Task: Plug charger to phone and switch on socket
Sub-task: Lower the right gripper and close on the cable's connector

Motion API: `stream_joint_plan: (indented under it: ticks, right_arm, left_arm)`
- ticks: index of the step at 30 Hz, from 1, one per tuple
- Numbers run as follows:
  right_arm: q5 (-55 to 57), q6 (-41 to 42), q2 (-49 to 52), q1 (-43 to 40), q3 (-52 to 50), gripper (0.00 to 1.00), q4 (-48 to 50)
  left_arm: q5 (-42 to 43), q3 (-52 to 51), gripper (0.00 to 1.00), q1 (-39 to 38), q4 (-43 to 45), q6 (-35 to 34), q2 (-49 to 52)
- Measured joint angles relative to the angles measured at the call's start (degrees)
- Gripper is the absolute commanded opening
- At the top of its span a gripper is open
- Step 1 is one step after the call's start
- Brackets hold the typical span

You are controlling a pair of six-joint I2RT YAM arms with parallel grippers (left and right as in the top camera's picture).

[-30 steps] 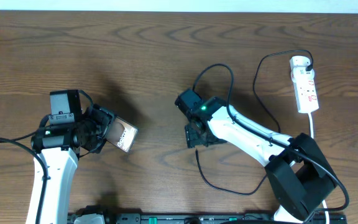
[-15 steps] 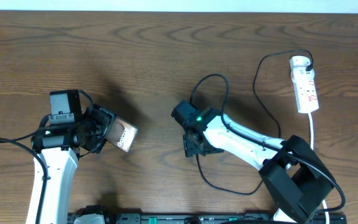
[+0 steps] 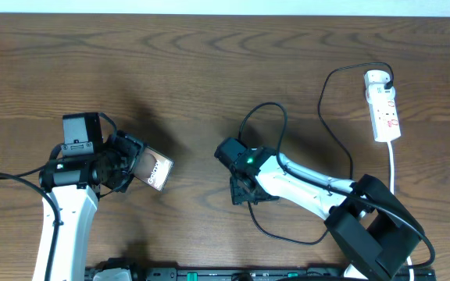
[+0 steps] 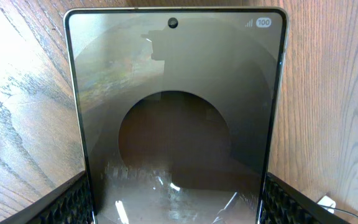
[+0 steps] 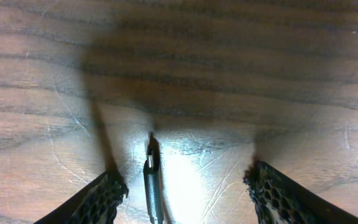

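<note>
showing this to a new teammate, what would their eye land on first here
First the phone, clamped in the left gripper at the left, its screen filling the left wrist view. Next the right gripper at centre, open low over the table, with the charger tip between its fingers, not clamped. At far right lies the white socket, with the black cable running into its top end.

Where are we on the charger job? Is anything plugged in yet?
Looks done: the left gripper is clamped on the phone, and the charger appears plugged into the socket.
In hand: the right gripper hovers open over the connector tip lying on the table, not yet gripped.
Left: grip the tip, plug it into the phone, switch on the socket.
</note>
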Motion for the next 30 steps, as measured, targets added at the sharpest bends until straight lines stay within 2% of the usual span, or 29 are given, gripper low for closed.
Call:
stream_joint_plan:
  ticks: [6, 9, 11, 18, 30]
  right_arm:
    - [0.02, 0.44, -0.04, 0.2, -0.07, 0.63, 0.02]
    - [-0.11, 0.68, -0.04, 0.22, -0.07, 0.51, -0.13]
    - [-0.22, 1.36, -0.04, 0.24, -0.09, 0.48, -0.28]
    - [-0.35, 1.95, -0.09, 0.24, -0.17, 0.27, -0.46]
    - [-0.35, 2.23, -0.09, 0.24, -0.17, 0.25, -0.61]
  left_arm:
    - [0.0, 0.0, 0.07, 0.0, 0.0, 0.0, 0.0]
    - [0.0, 0.0, 0.07, 0.0, 0.0, 0.0, 0.0]
    - [0.0, 0.0, 0.07, 0.0, 0.0, 0.0, 0.0]
    - [0.0, 0.0, 0.07, 0.0, 0.0, -0.02, 0.0]
    - [0.0, 0.0, 0.07, 0.0, 0.0, -0.02, 0.0]
